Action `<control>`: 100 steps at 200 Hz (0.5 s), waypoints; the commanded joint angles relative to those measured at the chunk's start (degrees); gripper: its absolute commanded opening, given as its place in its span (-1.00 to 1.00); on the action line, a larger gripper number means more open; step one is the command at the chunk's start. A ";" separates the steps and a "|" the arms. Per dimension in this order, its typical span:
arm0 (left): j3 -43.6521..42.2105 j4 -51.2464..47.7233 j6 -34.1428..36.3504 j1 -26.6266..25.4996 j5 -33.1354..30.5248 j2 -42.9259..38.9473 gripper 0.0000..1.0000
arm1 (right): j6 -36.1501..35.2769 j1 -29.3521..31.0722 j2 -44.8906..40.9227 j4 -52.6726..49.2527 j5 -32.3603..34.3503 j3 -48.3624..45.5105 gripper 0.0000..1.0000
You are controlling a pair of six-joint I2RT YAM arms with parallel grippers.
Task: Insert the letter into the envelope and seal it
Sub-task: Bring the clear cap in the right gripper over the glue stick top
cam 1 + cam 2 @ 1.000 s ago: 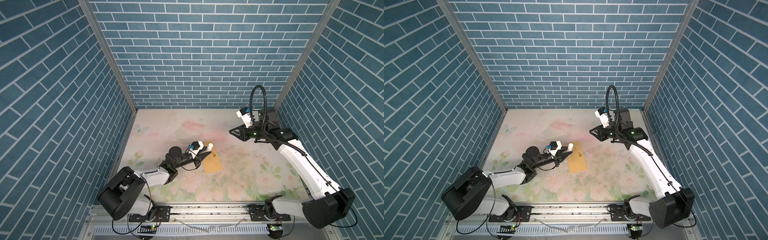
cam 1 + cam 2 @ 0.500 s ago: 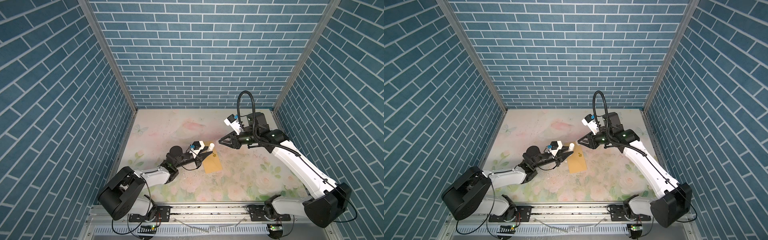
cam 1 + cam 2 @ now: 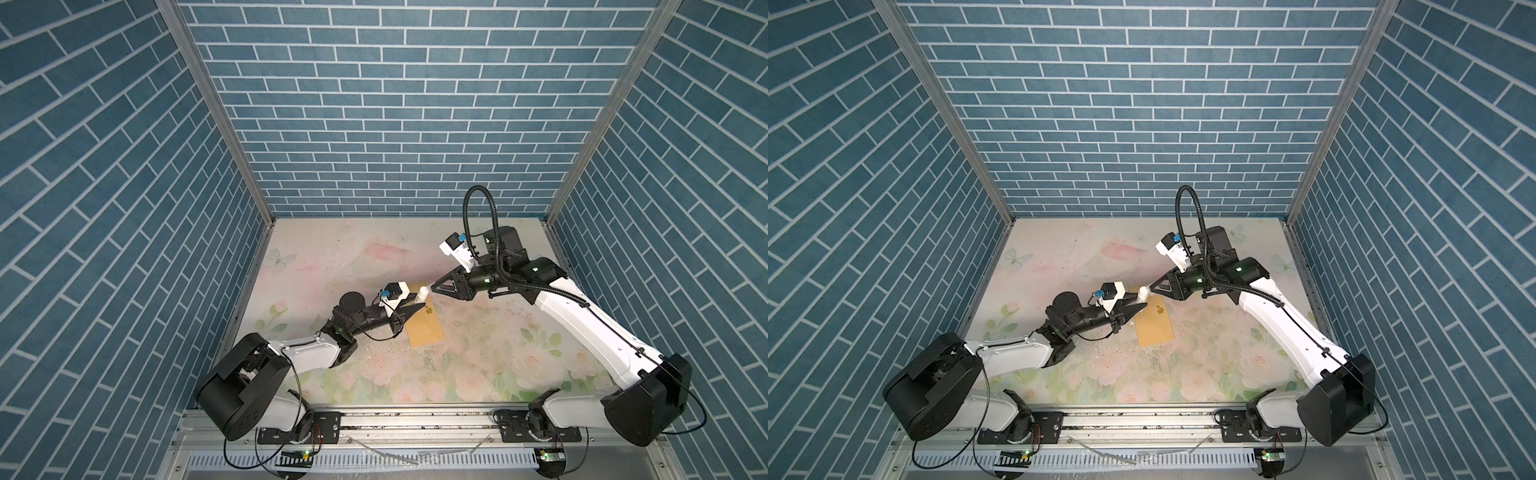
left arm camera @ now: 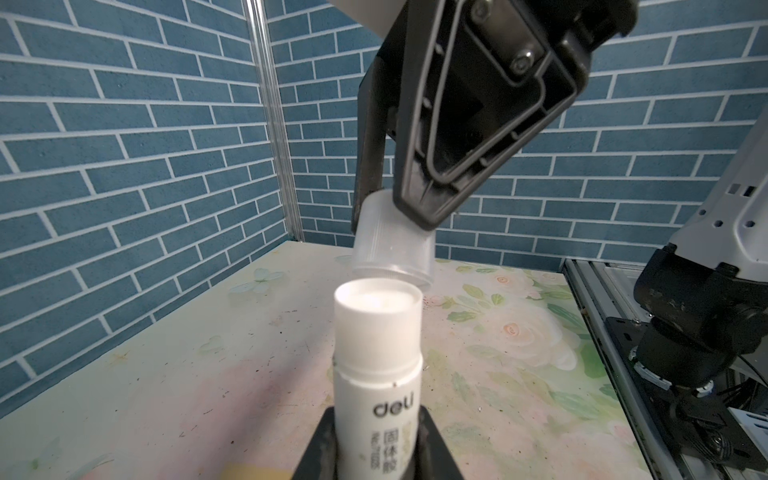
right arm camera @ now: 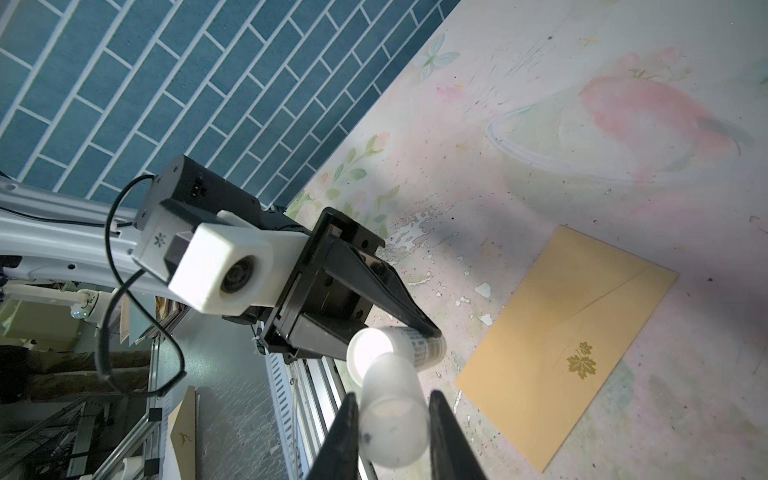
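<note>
- The envelope [image 3: 424, 327], matte mustard paper with a gold leaf emblem, lies flat and closed on the floral table [image 3: 478, 365] in both top views; no letter shows.
- The left wrist view shows the left gripper [image 4: 376, 436] pinching a smooth white glue stick [image 4: 377, 353], uncapped.
- Farther on, the right gripper [image 5: 392, 419] pinches the translucent ribbed cap [image 5: 392, 419] just beside the stick's open end.
</note>
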 commanded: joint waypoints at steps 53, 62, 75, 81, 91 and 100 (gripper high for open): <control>0.74 0.28 0.25 -0.39 0.87 0.29 -1.00 | -0.72 1.54 1.45 1.21 -1.47 1.96 -0.78; 0.74 0.28 0.25 -0.39 0.87 0.35 -1.00 | -0.69 1.65 1.54 1.30 -1.42 2.04 -0.78; 0.87 0.28 0.16 -0.39 0.96 0.38 -1.00 | -0.76 1.85 1.70 1.22 -1.38 2.30 -0.78; 0.87 0.27 0.15 -0.39 1.05 0.35 -1.00 | -0.68 1.98 1.72 1.21 -1.32 2.37 -0.78; 0.87 0.28 0.15 -0.39 1.13 0.37 -1.00 | -0.76 2.15 1.80 1.18 -1.06 2.54 -0.78; 0.88 0.20 0.15 -0.39 1.14 0.40 -1.00 | -0.85 2.38 1.89 1.16 -0.98 2.65 -0.78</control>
